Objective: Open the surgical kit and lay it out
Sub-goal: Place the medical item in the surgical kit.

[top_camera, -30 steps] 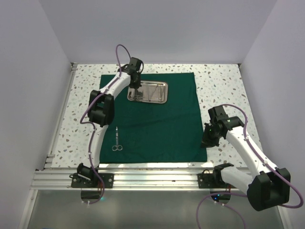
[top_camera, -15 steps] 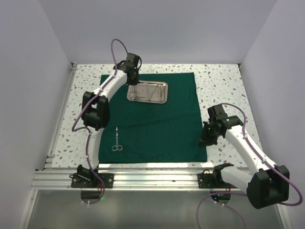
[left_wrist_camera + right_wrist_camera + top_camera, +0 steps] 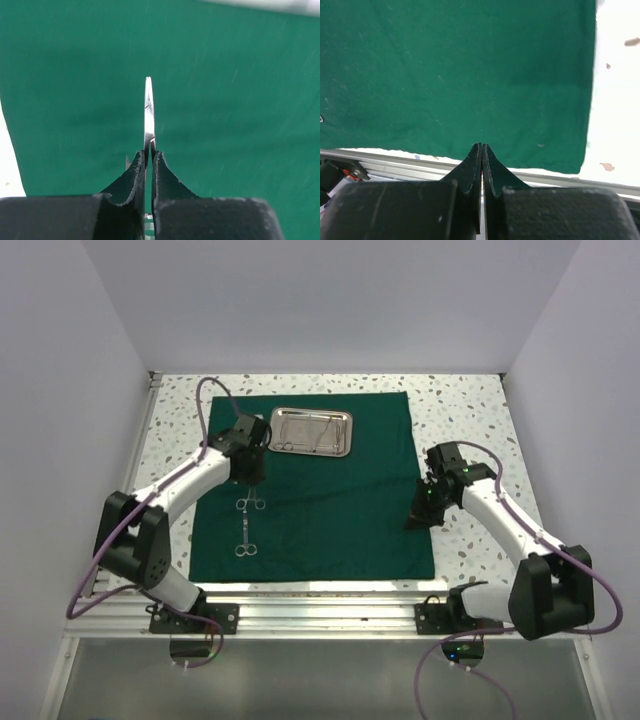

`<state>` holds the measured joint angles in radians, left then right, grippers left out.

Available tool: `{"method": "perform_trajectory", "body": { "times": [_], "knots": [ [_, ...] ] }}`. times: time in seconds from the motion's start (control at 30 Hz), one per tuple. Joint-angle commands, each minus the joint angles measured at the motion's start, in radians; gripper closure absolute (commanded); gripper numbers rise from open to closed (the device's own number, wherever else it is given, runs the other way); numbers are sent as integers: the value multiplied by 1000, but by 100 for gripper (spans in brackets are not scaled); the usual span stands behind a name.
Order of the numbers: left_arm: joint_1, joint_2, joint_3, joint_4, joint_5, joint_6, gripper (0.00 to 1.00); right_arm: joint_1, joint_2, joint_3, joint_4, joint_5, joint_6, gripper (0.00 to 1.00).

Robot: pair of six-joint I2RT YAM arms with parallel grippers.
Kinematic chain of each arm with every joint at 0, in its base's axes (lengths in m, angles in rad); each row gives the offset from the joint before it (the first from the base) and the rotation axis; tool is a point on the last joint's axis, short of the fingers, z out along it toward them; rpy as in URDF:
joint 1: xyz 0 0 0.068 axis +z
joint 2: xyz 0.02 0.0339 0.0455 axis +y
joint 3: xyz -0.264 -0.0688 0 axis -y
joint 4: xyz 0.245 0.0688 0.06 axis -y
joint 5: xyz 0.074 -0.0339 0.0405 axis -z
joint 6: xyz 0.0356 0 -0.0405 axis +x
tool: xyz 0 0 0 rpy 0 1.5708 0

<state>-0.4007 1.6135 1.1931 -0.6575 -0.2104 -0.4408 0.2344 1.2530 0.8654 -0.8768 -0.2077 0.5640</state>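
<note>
The dark green cloth wrap (image 3: 340, 510) is lying opened out flat as a square sheet across the middle of the desk (image 3: 470, 410), its near edge running just inside the near edge of the desk. The steel tray (image 3: 343, 430) is resting on the cloth close to its far edge, left of centre; thin silver pieces are lying inside it, too small to be told apart. A pair of slim scissors (image 3: 245, 532) is lying on the cloth toward its near left corner, pointing toward the far edge. The left tool (image 3: 250, 483) is being held over the left part of the cloth, between the tray and the scissors. Its fingers (image 3: 135, 175) are being pressed together on a slim silver instrument (image 3: 148, 112), which is being seen edge-on in the wrist view, above the cloth. The right tool (image 3: 418, 520) is being held over the right edge of the cloth, toward its near right corner. Its fingers (image 3: 470, 165) are being kept fully together, and nothing is being seen between them.
</note>
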Motion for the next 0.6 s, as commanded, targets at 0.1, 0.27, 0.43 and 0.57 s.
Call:
{"method": "perform_trajectory", "body": {
  "times": [0.1, 0.27, 0.43, 0.57],
  "knots": [
    [-41, -200, -229, 42, 9, -144, 100, -4, 85, 89, 50, -56, -58, 100],
    [-64, -253, -331, 52, 12, -184, 80, -4, 106, 112, 44, -48, -79, 100],
    [-66, -234, -308, 53, -6, -165, 43, -4, 92, 95, 39, -48, -82, 100],
    [-64, -179, -187, 36, -40, -109, 39, -4, 53, 67, 30, -35, -78, 100]
  ]
}}
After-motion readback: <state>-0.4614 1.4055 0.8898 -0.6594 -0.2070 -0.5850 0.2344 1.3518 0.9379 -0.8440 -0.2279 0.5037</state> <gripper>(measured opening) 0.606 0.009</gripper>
